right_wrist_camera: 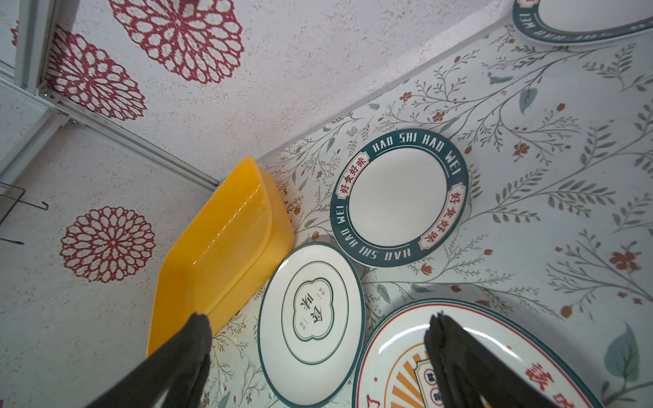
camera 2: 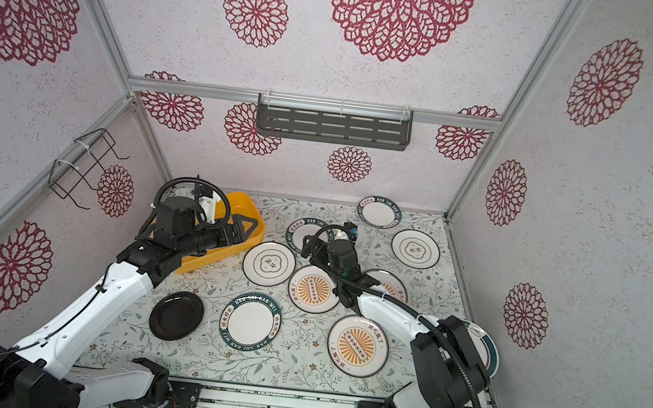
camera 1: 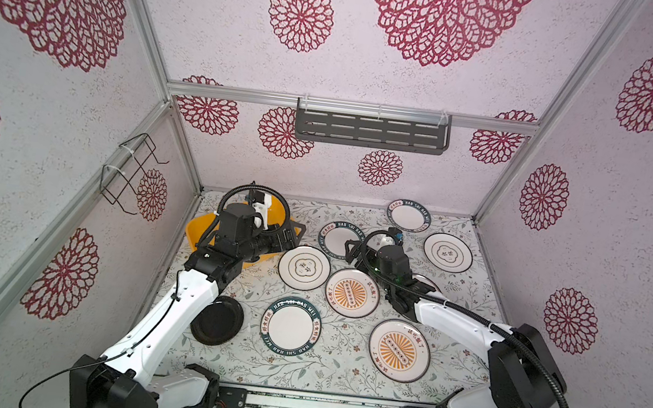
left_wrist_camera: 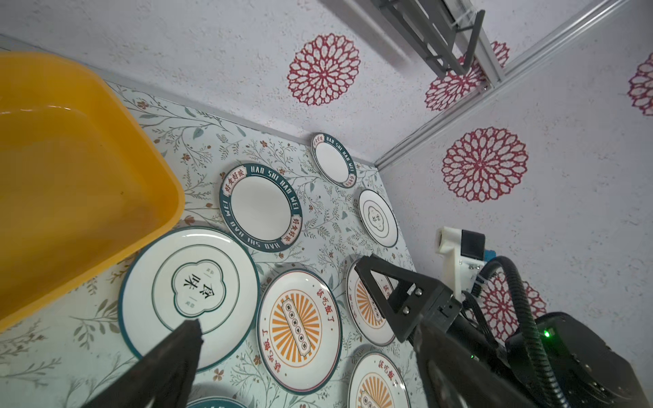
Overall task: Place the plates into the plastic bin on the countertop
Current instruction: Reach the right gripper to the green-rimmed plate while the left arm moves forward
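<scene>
— Where are the plates (camera 1: 304, 267) being seen?
— Flat on the surface (camera 1: 340, 365); none in the yellow bin (right_wrist_camera: 275, 226) at ten o'clock.
— Tools?
— Left tool (left_wrist_camera: 306, 330) and right tool (right_wrist_camera: 319, 318) are being held released, ready for picking.

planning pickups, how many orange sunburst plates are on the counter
3: centre sunburst plate; front sunburst plate; third sunburst plate, partly under the right arm. More may be hidden.

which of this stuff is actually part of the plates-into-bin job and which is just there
Part of the job: teal-rimmed plates, sunburst plates, flower-outline plates, black plate, yellow plastic bin, countertop.

Just there: grey slotted shelf on the back wall, wire rack on the side wall.
</scene>
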You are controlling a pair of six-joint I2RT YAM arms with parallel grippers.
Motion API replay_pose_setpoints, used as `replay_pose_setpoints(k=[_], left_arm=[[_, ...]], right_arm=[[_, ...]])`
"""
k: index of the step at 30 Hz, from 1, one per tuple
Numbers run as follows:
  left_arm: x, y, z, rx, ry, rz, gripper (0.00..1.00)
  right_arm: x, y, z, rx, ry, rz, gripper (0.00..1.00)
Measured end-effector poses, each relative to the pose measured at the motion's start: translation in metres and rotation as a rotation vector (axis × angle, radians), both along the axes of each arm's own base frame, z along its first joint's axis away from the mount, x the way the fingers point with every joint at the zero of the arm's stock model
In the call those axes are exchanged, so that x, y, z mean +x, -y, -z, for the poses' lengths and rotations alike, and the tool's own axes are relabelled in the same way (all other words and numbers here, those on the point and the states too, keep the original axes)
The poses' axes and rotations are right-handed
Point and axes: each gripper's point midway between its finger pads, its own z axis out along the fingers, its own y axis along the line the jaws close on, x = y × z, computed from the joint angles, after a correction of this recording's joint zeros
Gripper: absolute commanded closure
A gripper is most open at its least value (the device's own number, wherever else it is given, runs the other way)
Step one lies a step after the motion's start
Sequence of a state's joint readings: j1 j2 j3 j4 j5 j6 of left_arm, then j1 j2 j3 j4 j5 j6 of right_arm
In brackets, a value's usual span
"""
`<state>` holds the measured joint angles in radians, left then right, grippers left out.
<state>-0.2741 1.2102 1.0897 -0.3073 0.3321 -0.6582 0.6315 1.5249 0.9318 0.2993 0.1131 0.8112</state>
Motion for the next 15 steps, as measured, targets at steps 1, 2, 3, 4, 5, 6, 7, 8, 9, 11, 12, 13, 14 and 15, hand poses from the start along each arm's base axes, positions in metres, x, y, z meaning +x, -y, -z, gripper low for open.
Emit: replay_pose_setpoints(k=[1, 2, 3, 4, 5, 6, 7, 8, 9, 11, 12, 13, 14, 15], left_arm=[[0.002, -0.001, 0.001, -0.01, -0.006, 0.004, 0.03], [0.004, 0.0, 0.003, -0.027, -0.016, 0.02, 0.03], [0.006, 0.002, 0.007, -0.043, -0.027, 0.034, 0.03], [0.007, 0.003, 0.012, -0.063, -0.043, 0.051, 0.03], [0.007, 0.006, 0.017, -0.082, -0.06, 0.073, 0.03], [0.007, 0.007, 0.024, -0.099, -0.084, 0.091, 0.03], [0.009, 0.007, 0.03, -0.114, -0.107, 0.103, 0.03], [0.011, 0.006, 0.035, -0.127, -0.126, 0.113, 0.03], [0.013, 0.005, 0.039, -0.137, -0.137, 0.119, 0.03], [0.016, 0.0, 0.044, -0.16, -0.156, 0.129, 0.03], [0.017, -0.002, 0.044, -0.17, -0.154, 0.136, 0.03], [0.017, -0.003, 0.044, -0.178, -0.151, 0.143, 0.03], [0.017, -0.004, 0.042, -0.187, -0.146, 0.154, 0.03], [0.017, -0.005, 0.04, -0.191, -0.137, 0.161, 0.03]], right_arm=[[0.003, 0.001, 0.003, -0.001, -0.013, -0.005, 0.01], [0.009, 0.003, 0.007, -0.002, -0.032, -0.011, 0.01], [0.016, 0.006, 0.011, -0.002, -0.05, -0.011, 0.01], [0.022, 0.01, 0.014, 0.0, -0.066, -0.009, 0.01], [0.027, 0.014, 0.019, 0.001, -0.082, -0.005, 0.01], [0.031, 0.017, 0.023, 0.001, -0.096, -0.005, 0.01], [0.034, 0.021, 0.028, -0.001, -0.111, -0.001, 0.01], [0.037, 0.026, 0.032, -0.004, -0.124, 0.004, 0.01], [0.04, 0.029, 0.037, -0.007, -0.136, 0.008, 0.01], [0.046, 0.034, 0.046, -0.002, -0.161, 0.004, 0.01], [0.05, 0.035, 0.049, 0.003, -0.171, 0.0, 0.01], [0.053, 0.035, 0.052, 0.012, -0.18, -0.01, 0.01], [0.059, 0.034, 0.057, 0.025, -0.192, -0.022, 0.02], [0.065, 0.034, 0.061, 0.035, -0.2, -0.03, 0.02]])
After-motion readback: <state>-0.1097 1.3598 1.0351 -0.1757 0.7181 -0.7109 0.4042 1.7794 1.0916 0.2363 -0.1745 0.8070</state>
